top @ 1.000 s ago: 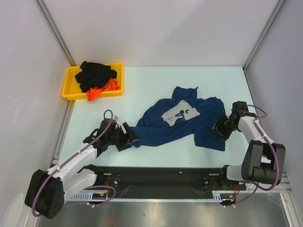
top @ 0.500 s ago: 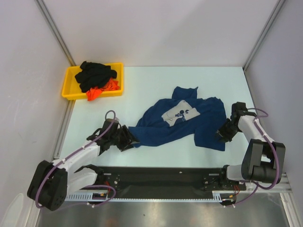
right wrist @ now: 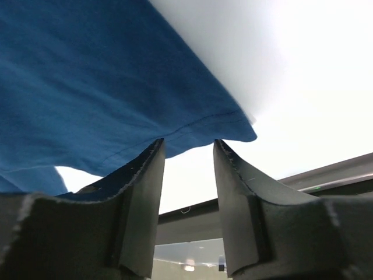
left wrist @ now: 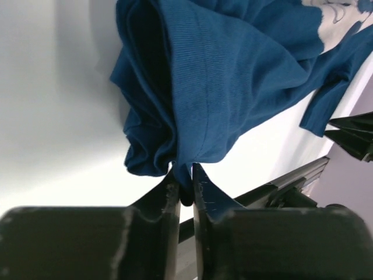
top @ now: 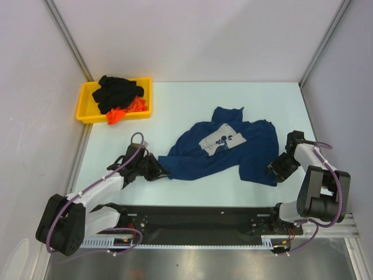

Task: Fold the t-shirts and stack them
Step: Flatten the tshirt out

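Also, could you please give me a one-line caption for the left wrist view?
Left claw pinching a bunched edge of the navy blue cloth t-shirt on the white table.

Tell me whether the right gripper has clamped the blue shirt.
No: the right gripper stands open, the blue shirt hem unpinched.

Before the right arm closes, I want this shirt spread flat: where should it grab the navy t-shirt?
Best bet: the hem corner of the navy t-shirt nearest the right gripper, coming from the right; it lies flat and free just ahead of the open jaws.
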